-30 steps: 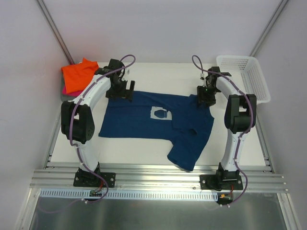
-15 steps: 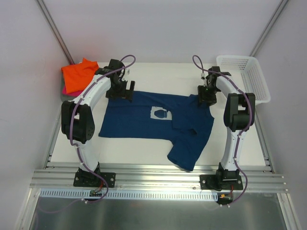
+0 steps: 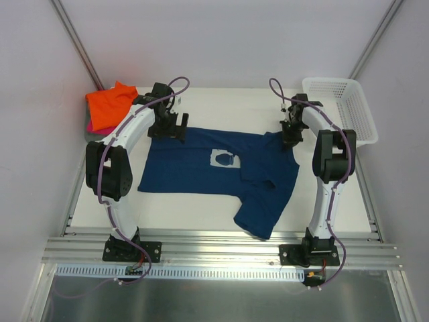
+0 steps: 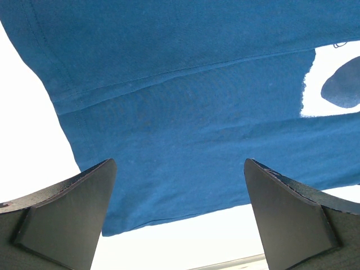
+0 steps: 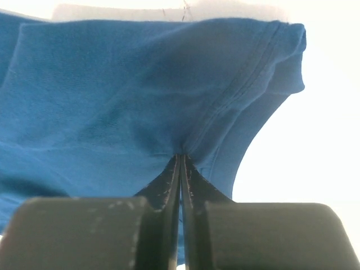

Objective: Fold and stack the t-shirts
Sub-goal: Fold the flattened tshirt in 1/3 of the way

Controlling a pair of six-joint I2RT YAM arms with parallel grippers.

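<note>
While the navy blue t-shirt (image 3: 201, 171) lies spread across the middle of the white table (image 3: 221, 104), print side up, its pale square chest print (image 3: 224, 159) sits near the centre of the cloth. The hem end lies toward the left arm and the collar end toward the right arm. One sleeve (image 3: 258, 215) trails toward the near edge of the table.

The left gripper (image 3: 167, 127) is at the shirt's far left corner with its jaws spread wide. In the left wrist view both dark fingers (image 4: 70, 211) stand well apart, with flat blue cloth and a stitched hem seam between them, and nothing is gripped.

The right gripper (image 3: 289, 136) is down at the far right edge of the shirt. In the right wrist view its fingertips (image 5: 169, 180) are pressed together, pinching a small pucker of navy cloth beside a stitched seam, so the jaws are clamped on the shirt.

A folded bright orange t-shirt (image 3: 110, 104) rests at the far left corner of the table on top of a pink one (image 3: 89, 125), of which only an edge shows. A white plastic lattice basket (image 3: 342, 100) stands at the far right corner, apart from the navy shirt.
</note>
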